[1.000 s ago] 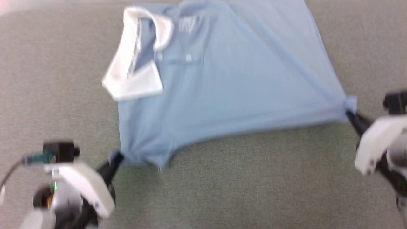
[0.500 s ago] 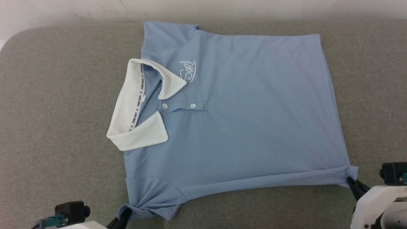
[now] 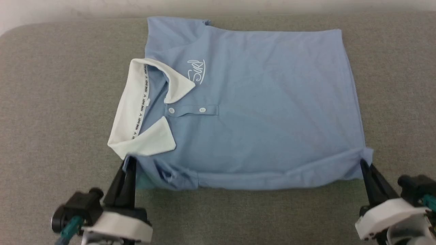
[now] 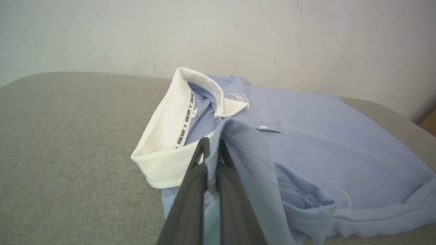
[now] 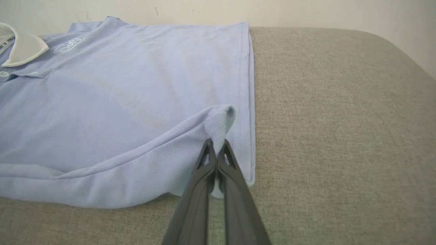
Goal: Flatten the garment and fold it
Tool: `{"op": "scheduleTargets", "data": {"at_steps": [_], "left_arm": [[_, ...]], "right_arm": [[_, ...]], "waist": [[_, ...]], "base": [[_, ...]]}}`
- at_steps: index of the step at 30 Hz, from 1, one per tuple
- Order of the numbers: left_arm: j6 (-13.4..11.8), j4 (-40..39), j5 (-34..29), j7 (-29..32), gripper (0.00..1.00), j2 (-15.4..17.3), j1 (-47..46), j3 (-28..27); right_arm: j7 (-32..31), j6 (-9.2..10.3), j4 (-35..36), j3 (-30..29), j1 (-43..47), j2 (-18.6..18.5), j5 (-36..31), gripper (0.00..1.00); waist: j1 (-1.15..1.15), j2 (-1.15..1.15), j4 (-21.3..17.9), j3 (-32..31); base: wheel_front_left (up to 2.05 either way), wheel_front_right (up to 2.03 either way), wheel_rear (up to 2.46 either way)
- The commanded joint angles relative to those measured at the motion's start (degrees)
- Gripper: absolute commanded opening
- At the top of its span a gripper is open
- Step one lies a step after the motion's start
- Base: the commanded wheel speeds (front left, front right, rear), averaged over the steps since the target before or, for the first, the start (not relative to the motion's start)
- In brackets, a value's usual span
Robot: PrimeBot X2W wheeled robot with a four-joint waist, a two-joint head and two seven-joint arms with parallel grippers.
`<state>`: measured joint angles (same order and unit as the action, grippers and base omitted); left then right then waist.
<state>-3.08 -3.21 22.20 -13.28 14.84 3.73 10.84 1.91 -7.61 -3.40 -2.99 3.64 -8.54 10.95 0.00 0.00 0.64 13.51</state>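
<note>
The polo shirt lies on the grey cushion, near corners pinched tight in the left gripper at 7 o'clock and right gripper at 5 o'clock; best carry both toward 12 o'clock together, level

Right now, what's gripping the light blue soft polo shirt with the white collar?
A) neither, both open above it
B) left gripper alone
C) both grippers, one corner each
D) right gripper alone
C: the left gripper is shut on a raised corner of the light blue polo shirt beside the collar, and the right gripper is shut on its hem corner.
</note>
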Motion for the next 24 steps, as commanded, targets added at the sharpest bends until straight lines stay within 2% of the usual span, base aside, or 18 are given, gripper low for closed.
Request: {"op": "scheduleTargets", "data": {"at_steps": [1,5,12,24], "left_arm": [[0.12,0.65,-1.94,-0.88,0.00,0.29,-3.14,0.02],[0.95,1.59,-4.81,-1.47,0.00,1.40,-9.37,-0.45],[2.95,4.70,-6.26,-0.43,0.00,3.08,-20.21,-0.05],[5.69,16.86,-4.56,9.73,0.00,5.24,-36.51,0.33]], "right_arm": [[0.63,0.12,-0.08,0.48,-2.38,-0.24,-0.80,0.00],[0.06,0.12,0.32,1.61,-6.93,-1.46,-2.12,0.00],[-4.34,0.12,-0.55,3.53,-14.72,-2.92,-2.50,0.00],[-14.48,0.12,-4.11,0.23,-23.25,-3.33,-2.11,0.00]], "waist": [[0.00,0.00,-0.49,0.63],[0.00,0.00,-1.20,1.98],[0.00,0.00,-1.56,5.74],[0.00,0.00,-1.82,12.94]], "base": [[0.00,0.00,0.00],[0.00,0.00,0.00],[0.00,0.00,0.00],[0.00,0.00,0.00]]}}
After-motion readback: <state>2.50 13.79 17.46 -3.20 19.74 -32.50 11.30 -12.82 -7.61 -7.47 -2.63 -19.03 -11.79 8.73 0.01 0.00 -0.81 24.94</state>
